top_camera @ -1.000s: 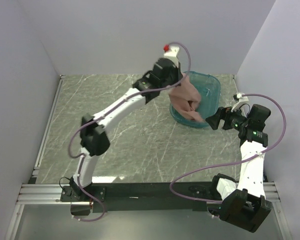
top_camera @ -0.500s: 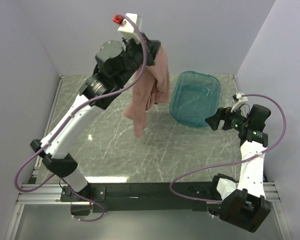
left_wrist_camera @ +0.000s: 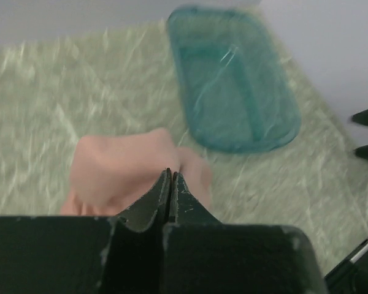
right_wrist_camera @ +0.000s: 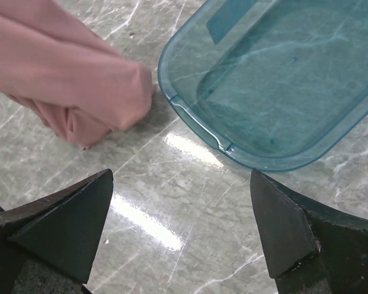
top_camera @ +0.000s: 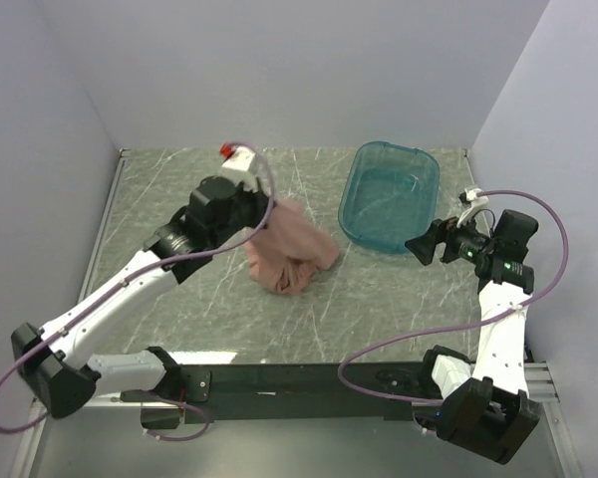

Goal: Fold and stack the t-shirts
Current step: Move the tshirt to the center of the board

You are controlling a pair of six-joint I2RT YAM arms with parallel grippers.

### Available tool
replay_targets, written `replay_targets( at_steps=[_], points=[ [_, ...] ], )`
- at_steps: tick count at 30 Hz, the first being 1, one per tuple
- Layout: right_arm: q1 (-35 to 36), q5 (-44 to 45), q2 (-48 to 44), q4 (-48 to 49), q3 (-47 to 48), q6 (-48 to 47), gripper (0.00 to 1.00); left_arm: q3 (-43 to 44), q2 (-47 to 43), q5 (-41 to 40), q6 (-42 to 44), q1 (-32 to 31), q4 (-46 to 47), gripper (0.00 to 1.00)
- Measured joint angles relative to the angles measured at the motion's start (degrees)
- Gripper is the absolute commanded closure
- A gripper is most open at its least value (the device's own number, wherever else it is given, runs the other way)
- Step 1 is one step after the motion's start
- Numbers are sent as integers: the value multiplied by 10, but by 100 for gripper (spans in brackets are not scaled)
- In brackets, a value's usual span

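Shirt (top_camera: 287, 254) now out of tub (top_camera: 399, 189), hanging bunched over table (top_camera: 159, 179) left of it; left hand (top_camera: 269, 211) pinches it, right hand (top_camera: 419, 246) wide, empty. Spreading comes next.

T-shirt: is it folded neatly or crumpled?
Crumpled: the t-shirt hangs in a rumpled bunch, one part pinched in the left fingers.

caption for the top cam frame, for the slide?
Left gripper shut on a bunched pink t-shirt held above the table beside the teal tub; right gripper open near the tub.
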Motion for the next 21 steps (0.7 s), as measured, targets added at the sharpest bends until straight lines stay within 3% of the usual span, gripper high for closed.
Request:
replay_targets(
  at_steps=[3,5,6,9,15,19,21],
  points=[
    [5,-4,0,-7,-2,-12,2,-103,-47,20,-44,73,4,98],
    [14,-4,0,-9,-2,-21,2,-150,-60,30,-75,148,6,74],
    [21,-4,0,-11,-2,-26,2,-170,-61,34,-90,188,3,47],
    [48,-4,0,-14,-6,-40,2,-207,-51,40,-129,292,-20,26],
    [116,-11,1,-34,-12,-94,2,-219,-85,40,-130,316,-58,18],
    [160,-32,2,-59,-17,-154,2,-220,-133,130,-89,312,-22,9],
    [177,-39,2,-69,-21,-179,2,-219,-119,178,-60,278,-1,9]
  ],
)
